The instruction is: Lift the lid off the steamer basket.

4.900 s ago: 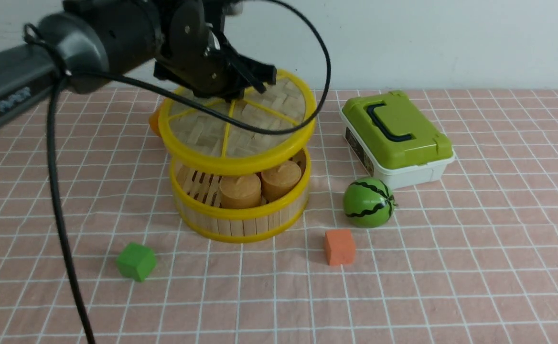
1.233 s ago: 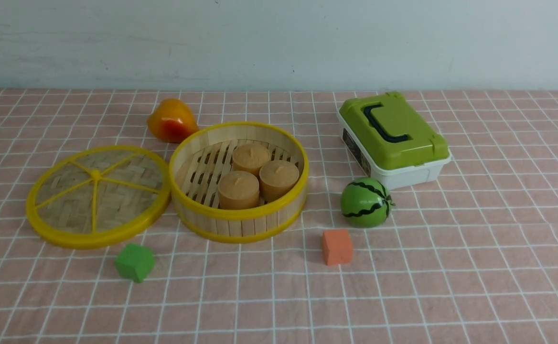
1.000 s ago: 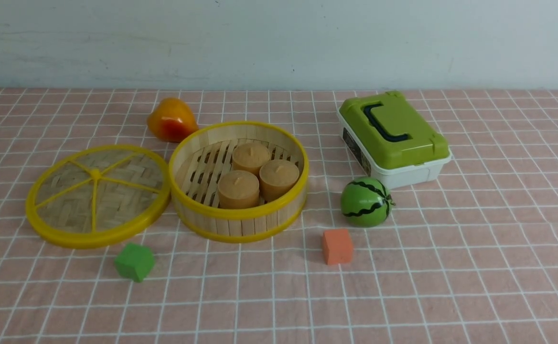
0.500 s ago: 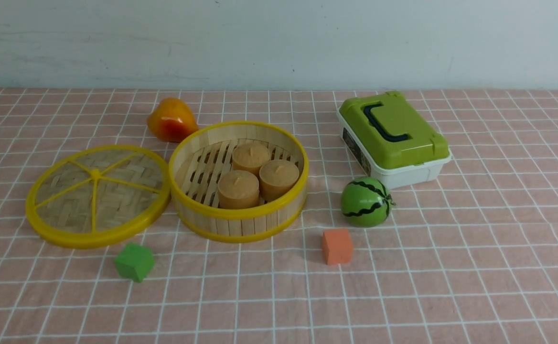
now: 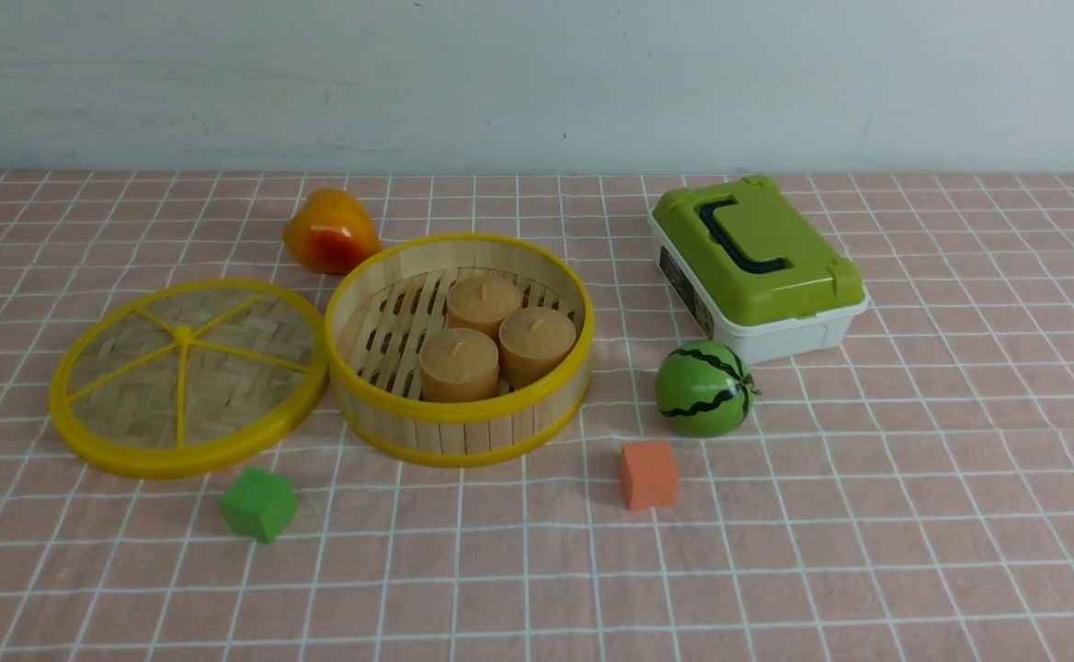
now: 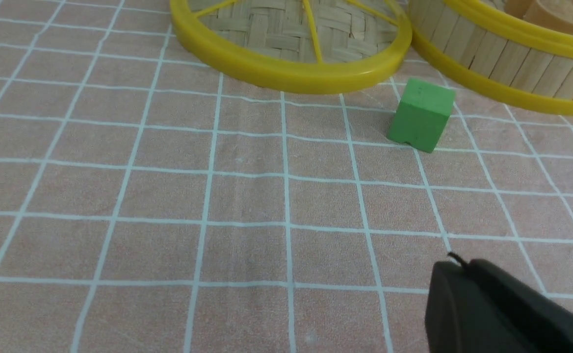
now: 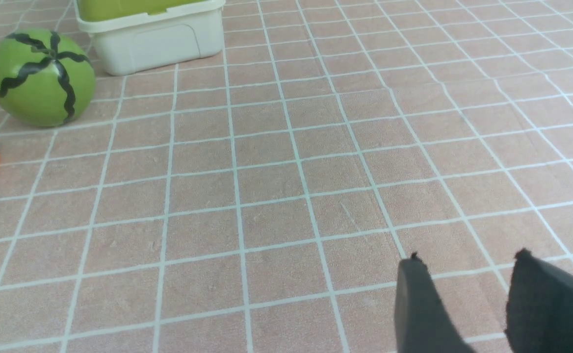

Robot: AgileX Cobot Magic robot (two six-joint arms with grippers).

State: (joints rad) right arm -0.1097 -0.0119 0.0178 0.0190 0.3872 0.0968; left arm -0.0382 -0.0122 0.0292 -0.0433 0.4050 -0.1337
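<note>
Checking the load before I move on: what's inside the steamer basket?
Three tan bun-like pieces on the slatted floor of the steamer basket. The floor directly beneath them is hidden.

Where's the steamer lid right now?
In the front view, the lid lies flat on the left, beside the basket, just behind the green block.

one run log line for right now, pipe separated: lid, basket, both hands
lid: off, flat on table | basket: uncovered, three buns inside | left hand: shut, empty | right hand: open, empty
</note>
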